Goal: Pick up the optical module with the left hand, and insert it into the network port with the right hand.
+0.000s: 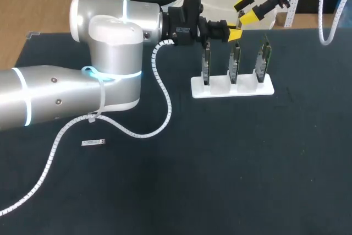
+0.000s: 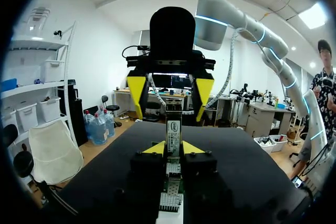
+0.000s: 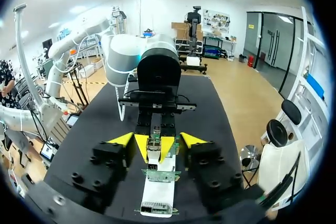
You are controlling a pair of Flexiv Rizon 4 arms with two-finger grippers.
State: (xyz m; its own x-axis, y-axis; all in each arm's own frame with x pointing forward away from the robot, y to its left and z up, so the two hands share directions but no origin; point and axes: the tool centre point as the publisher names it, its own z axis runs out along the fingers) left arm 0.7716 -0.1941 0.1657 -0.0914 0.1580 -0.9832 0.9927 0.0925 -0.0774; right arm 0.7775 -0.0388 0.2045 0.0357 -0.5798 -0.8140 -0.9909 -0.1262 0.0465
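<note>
Dark worktop [image 1: 220, 163] from above: a white holder [image 1: 250, 91] carries three upright boards [image 1: 235, 61], and a spare module [image 1: 93, 143] lies flat, long axis side to side.

Left wrist view: the left gripper [image 2: 174, 149] has its jaws clamped on the optical module [image 2: 174, 129], label facing the camera, poking past the fingertips.

Right wrist view: the right gripper [image 3: 156, 140] has its jaws wide apart, flanking that module.

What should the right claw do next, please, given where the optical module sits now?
Probably ease the right claw forward and close it on the free end of the optical module. The left claw is shut on the module's near end, with the free end pointing at the right claw. The right claw faces the module, open and lined up, but not touching it.
</note>
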